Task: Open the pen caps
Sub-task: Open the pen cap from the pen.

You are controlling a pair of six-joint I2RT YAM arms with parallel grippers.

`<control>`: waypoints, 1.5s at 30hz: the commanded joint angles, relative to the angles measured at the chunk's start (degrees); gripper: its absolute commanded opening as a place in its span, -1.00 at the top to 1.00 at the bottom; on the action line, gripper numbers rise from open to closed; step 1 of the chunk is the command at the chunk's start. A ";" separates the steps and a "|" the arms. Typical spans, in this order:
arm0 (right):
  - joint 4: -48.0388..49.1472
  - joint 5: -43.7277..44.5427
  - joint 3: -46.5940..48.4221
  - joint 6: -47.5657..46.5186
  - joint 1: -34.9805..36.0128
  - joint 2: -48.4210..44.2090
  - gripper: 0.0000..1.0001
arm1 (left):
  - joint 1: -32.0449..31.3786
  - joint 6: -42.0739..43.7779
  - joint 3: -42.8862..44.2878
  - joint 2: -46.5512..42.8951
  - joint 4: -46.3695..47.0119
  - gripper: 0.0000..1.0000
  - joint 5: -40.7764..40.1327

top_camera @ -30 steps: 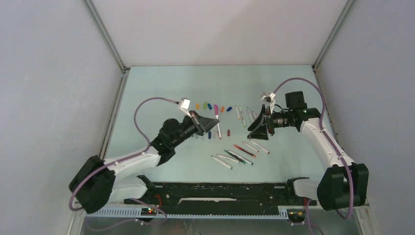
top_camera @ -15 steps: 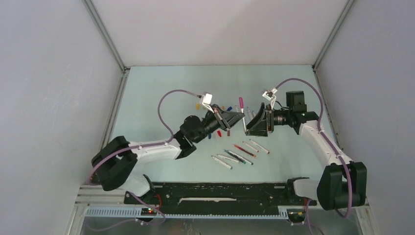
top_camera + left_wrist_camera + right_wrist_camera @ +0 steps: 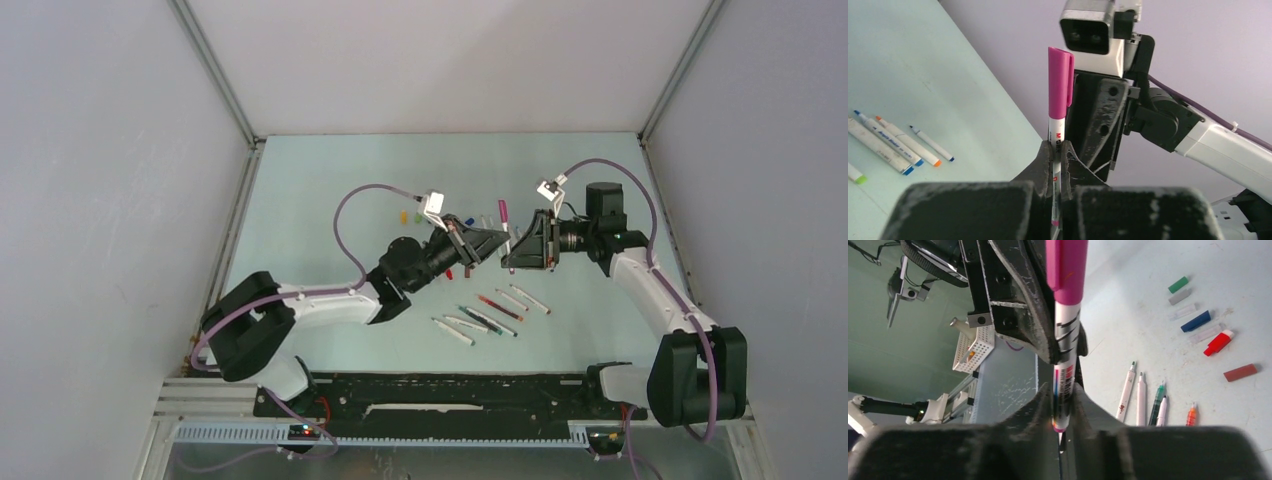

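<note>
The left arm has swung right across the table and now meets the right arm in mid-air. The left gripper is clamped on the barrel of a pen, held level with its pink cap still on. The right gripper appears pinched on the barrel's tail end, not the cap. Loose caps and bare pens lie below. The cap is probably light, stiff, smooth plastic, snapped on. It is best gripped by its sides and pulled straight off.
</note>
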 commanded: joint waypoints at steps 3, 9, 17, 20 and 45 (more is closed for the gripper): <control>3.77 -3.99 0.02 2.31 0.01 0.37 1.00 | -0.74 -0.34 3.80 0.27 2.93 0.93 -0.68; -2.68 -8.95 0.02 -8.80 -1.97 -1.05 1.00 | 0.96 3.94 1.77 -5.20 -0.61 -0.25 2.55; -8.29 -7.59 -0.02 -16.02 -5.26 -3.77 1.00 | 9.12 8.13 -7.01 -18.49 -4.28 -0.99 7.63; -8.82 -6.94 0.02 -16.64 -5.23 -4.18 1.00 | 10.24 10.75 -7.72 -23.38 -10.06 -0.99 6.54; -28.67 2.91 5.64 -36.39 2.47 -1.71 1.00 | 5.42 8.67 4.74 -5.98 -1.49 -0.46 16.44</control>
